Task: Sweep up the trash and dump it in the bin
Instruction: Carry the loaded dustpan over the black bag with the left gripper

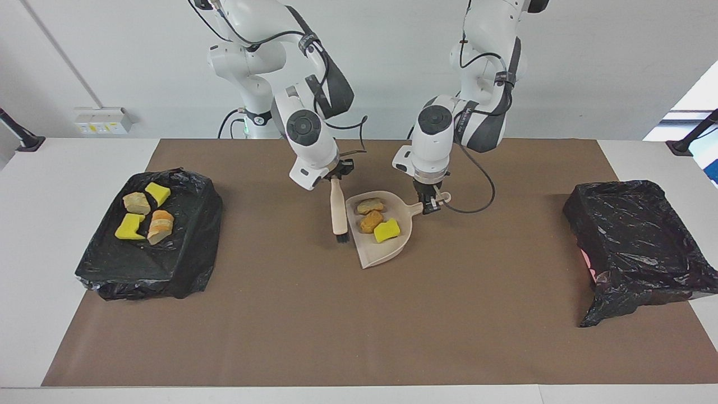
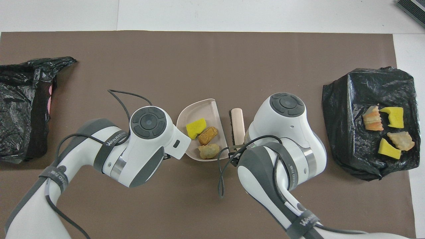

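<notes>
A beige dustpan [image 1: 382,252] [image 2: 192,114] sits mid-table, and my left gripper [image 1: 429,204] is shut on its handle. Three pieces of trash lie in it: a tan lump [image 1: 370,206] [image 2: 208,151], an orange-brown lump [image 1: 371,221] [image 2: 208,135] and a yellow foam piece [image 1: 387,230] [image 2: 196,128]. My right gripper [image 1: 335,177] is shut on the handle of the beige brush [image 1: 338,210] [image 2: 237,121], which hangs bristles-down just beside the pan's open mouth. In the overhead view both grippers are hidden under their wrists.
A black-bagged bin [image 1: 168,264] [image 2: 352,99] at the right arm's end of the table holds several more trash pieces [image 1: 140,216] [image 2: 388,129]. A second black-bagged bin [image 1: 634,235] [image 2: 20,109] stands at the left arm's end. A brown mat [image 1: 359,325] covers the table.
</notes>
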Controlling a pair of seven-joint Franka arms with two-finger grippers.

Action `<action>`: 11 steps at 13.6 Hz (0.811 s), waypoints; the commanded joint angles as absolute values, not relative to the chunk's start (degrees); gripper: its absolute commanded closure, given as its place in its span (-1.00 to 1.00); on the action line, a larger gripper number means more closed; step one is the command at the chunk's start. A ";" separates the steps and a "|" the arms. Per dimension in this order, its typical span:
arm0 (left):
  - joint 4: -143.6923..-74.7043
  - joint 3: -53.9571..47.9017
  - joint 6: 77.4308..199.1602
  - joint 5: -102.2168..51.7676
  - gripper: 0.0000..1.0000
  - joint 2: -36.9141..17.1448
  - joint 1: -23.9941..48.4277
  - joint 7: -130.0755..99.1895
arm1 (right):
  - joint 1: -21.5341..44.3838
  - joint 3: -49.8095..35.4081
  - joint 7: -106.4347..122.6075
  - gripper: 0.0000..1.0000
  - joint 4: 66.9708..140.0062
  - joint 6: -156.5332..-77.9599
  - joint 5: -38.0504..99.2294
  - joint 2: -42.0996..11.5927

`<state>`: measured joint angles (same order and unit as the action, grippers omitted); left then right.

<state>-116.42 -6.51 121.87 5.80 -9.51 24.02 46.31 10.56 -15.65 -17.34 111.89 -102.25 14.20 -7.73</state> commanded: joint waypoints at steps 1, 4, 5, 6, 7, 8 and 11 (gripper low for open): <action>-116.28 -6.68 122.26 5.80 1.00 -7.04 19.62 53.23 | 9.23 -15.91 -21.69 1.00 113.29 -98.02 13.28 -1.34; -115.93 -6.59 120.59 3.43 1.00 -3.26 12.42 64.74 | 12.11 -16.61 -29.07 1.00 116.17 -97.02 13.27 2.45; -115.75 -6.59 119.80 2.82 1.00 -1.86 9.26 69.30 | 14.48 -16.61 -30.22 1.00 117.93 -98.25 13.79 4.11; -115.32 -6.50 119.62 1.42 1.00 -0.98 6.01 74.39 | 15.98 -16.61 -31.37 1.00 119.52 -100.44 14.41 5.00; -114.18 -6.42 118.49 0.19 1.00 -0.71 2.24 79.40 | 18.87 -16.61 -32.25 1.00 119.79 -101.07 14.76 4.84; -112.43 -6.42 117.26 -0.43 1.00 -0.88 -1.11 83.72 | 20.46 -16.61 -32.52 1.00 120.23 -101.34 15.20 4.05; -104.70 -5.98 116.72 -3.24 1.00 -3.76 -10.43 96.74 | 25.30 -16.61 -36.02 1.00 123.83 -103.78 18.01 4.04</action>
<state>-110.01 -5.39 118.66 -0.99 -1.39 -6.23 91.36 24.01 -16.72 -34.08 120.81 -100.79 16.13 2.95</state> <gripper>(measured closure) 0.674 0.744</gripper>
